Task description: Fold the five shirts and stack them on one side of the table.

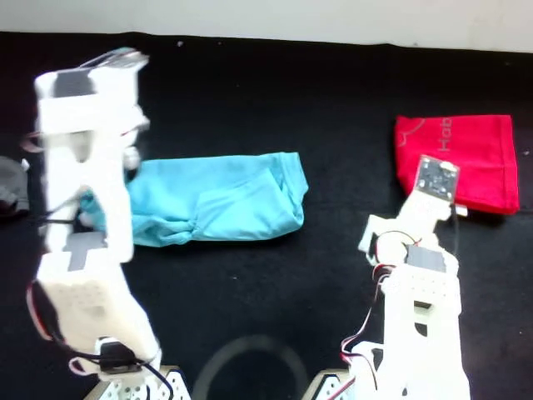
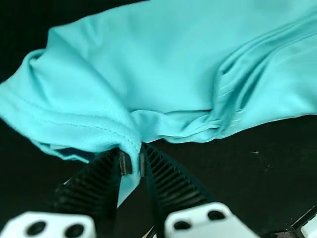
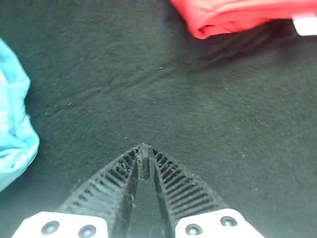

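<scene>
Turquoise shirt on black table: left of centre in high view, loosely folded into a long band, wrinkled, resting on the cloth. Left end hidden behind left arm. Right end rounded and bunched, near the middle of the table.

Left gripper clamped on the turquoise shirt's hem. Fabric pinched between the two ribbed fingers, jaws nearly together with just the cloth between. Hem stitching visible right beside the pinch, cloth gathered into folds there. Rest of the shirt spreading away from the gripper, deep creases running toward the far end, dark table showing along one edge.

Red shirt folded into a neat rectangle at the far right side of the table, well apart from the turquoise one. Flat, edges squared, small white tag sticking out at one edge.

Right arm standing in front of the red shirt, wrist overlapping its near-left corner in high view. Right gripper closed, tips touching, nothing held. Hanging over bare table between the two shirts, touching neither.

Grey object at the table's left edge, partly cut off, cannot tell what.
</scene>
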`<state>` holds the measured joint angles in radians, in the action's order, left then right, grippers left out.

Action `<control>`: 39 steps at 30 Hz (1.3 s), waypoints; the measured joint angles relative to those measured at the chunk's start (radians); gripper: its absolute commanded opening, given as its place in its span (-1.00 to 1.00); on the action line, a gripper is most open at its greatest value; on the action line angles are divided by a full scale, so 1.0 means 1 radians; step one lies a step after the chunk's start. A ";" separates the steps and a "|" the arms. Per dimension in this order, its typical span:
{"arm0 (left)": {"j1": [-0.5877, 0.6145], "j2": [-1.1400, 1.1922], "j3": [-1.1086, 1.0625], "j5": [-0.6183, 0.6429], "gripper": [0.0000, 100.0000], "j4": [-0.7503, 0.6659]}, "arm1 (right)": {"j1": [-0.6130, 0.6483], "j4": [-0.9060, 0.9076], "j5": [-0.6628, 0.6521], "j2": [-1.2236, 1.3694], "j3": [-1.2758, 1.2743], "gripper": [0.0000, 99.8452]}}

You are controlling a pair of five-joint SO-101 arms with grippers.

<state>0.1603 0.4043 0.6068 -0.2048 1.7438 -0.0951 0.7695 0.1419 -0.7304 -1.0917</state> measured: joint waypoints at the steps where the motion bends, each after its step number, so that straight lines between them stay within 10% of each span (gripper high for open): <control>1: -0.049 0.000 0.026 0.014 -0.98 0.002 | -0.006 0.000 0.009 0.000 0.000 -0.97; 14: -0.540 0.049 0.109 0.075 -0.98 -0.149 | -0.026 0.000 0.018 0.000 0.000 -0.97; 30: -0.557 0.261 0.121 0.075 -0.60 -0.316 | -0.026 0.000 0.018 0.000 0.000 -0.97; 39: -0.486 0.259 0.462 0.075 -0.77 -0.163 | -0.026 0.000 0.018 0.000 0.000 -0.97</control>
<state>-0.3261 0.6636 1.0687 -0.1297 1.5812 -0.1212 0.7695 0.1603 -0.7304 -1.0917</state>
